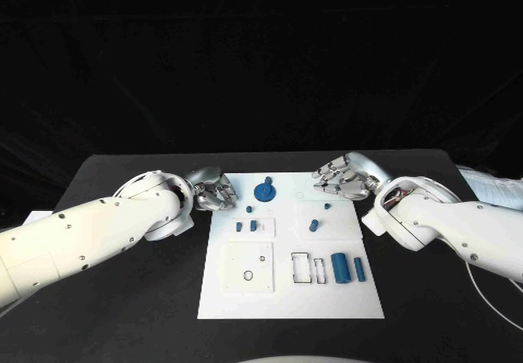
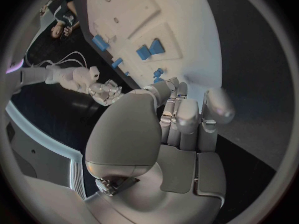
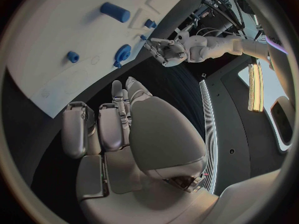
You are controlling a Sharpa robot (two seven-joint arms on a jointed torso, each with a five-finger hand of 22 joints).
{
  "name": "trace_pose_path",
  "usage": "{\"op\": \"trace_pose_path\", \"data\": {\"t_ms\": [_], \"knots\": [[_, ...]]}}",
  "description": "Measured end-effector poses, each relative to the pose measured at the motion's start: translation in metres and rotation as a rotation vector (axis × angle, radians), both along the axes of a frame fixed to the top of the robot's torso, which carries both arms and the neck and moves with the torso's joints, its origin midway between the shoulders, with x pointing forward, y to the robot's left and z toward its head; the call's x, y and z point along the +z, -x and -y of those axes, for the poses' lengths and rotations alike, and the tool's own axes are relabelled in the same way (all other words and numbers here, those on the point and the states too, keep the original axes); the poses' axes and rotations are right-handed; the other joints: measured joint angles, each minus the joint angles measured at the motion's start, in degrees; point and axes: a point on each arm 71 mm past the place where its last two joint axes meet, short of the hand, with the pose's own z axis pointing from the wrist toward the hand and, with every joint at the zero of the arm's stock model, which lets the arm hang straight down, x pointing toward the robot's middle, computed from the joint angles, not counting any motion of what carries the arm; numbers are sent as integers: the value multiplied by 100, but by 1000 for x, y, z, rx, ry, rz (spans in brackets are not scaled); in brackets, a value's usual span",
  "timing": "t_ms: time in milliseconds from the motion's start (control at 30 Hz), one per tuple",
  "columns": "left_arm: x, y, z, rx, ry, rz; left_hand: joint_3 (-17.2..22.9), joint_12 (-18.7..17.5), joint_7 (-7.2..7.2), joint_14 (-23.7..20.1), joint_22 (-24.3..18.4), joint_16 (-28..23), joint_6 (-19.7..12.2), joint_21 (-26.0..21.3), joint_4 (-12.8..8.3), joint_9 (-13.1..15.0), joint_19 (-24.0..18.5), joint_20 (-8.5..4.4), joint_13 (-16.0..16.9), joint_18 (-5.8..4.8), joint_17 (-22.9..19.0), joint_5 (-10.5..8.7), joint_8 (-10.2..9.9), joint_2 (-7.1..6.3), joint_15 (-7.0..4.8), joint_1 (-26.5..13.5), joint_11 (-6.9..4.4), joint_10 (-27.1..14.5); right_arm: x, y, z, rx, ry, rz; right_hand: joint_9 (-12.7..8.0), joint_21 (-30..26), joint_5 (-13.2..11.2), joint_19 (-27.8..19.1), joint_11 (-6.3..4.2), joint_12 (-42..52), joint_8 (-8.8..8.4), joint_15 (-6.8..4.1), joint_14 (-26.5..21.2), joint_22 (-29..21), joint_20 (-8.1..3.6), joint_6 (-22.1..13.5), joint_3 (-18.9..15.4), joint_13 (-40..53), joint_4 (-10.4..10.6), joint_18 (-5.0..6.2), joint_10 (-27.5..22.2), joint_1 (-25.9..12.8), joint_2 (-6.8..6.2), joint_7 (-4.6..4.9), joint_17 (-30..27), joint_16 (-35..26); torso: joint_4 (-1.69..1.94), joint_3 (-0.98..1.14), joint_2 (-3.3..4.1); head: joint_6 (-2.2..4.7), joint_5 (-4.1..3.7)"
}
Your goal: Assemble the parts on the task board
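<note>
The white task board (image 1: 289, 295) lies in the middle of the black table. On it are a blue gear (image 1: 265, 191) at the far end, several small blue pieces (image 1: 246, 225) around the middle, and two blue cylinders (image 1: 349, 268) at the near right. My left hand (image 1: 214, 193) hovers at the board's far left corner, fingers curled in and holding nothing. My right hand (image 1: 343, 178) sits by the far right corner, also curled and empty. The left wrist view has that hand (image 2: 181, 119) just short of the gear (image 2: 159, 74). The right wrist view shows my right hand (image 3: 112, 124) short of the board (image 3: 50, 35).
Recessed outlines and slots (image 1: 308, 270) mark the board's near half, with a square plate (image 1: 249, 267) to their left. Black table surface (image 1: 131, 302) surrounds the board on both sides. A white cable (image 1: 490, 295) trails by my right arm.
</note>
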Motion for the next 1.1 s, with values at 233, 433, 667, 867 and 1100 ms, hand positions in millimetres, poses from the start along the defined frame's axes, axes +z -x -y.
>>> {"op": "trace_pose_path", "data": {"t_ms": [233, 433, 667, 867, 1100], "knots": [[8, 12, -17, 83, 469, -135, -65, 146, 0, -617, -881, -840, 0, -1363, 138, -76, -705, 30, 31, 221, -1311, 0, 0, 44, 36, -236, -2, 81, -1, 4, 6, 55, 254, 35, -4, 0, -119, 0, -30, -452, -88, 0, 0, 18, 0, 148, 351, -873, 6, 0, 173, -65, -262, -86, 10, 0, 7, -13, -9, 26, -94], [12, 26, -19, 170, 863, -284, -416, 276, 0, -793, -1217, -1034, 0, -1878, 252, -102, -925, 70, 63, 308, -1672, 0, 0, 6, 22, -448, -2, 79, -4, 6, 3, 92, 483, 76, -10, 0, -318, -1, -51, -556, -91, 0, 0, -2, -1, 209, 449, -1220, 50, 0, 193, -173, -371, -127, -44, 0, 7, -18, -10, 49, -149], [14, 33, -21, 240, 1069, -361, -565, 346, 0, -852, -1332, -1100, -1, -2044, 270, -112, -975, 60, 78, 307, -1789, 0, 29, 44, 43, -486, -1, 79, -6, 6, -7, 115, 624, 118, -17, -23, -342, -1, -51, -588, -111, 0, 0, -14, -1, 229, 540, -1429, 70, 0, 194, -196, -394, -147, -74, 0, -1, -14, 0, 69, -154], [14, 34, -25, 279, 1148, -388, -638, 375, -1, -859, -1380, -1100, -1, -2097, 267, -115, -975, 60, 84, 307, -1829, 0, 29, 59, 36, -500, -1, 79, -9, 3, -15, 125, 678, 130, -23, -23, -342, -1, -51, -588, -111, -23, -21, -14, -1, 230, 575, -1515, 70, 0, 193, -196, -394, -148, -74, 0, 3, -8, 3, 76, -166], [15, 35, -25, 293, 1185, -399, -668, 412, -1, -882, -1417, -1100, -1, -2148, 266, -120, -996, 39, 93, 306, -1854, 0, 52, 59, 17, -500, -13, 67, -16, 4, -20, 142, 703, 114, -23, -23, -397, -1, -99, -588, -111, -44, 0, 1, -1, 293, 768, -1682, 57, -1, 275, -196, -393, -204, -73, 0, -1, -4, 4, 51, -162]]}}
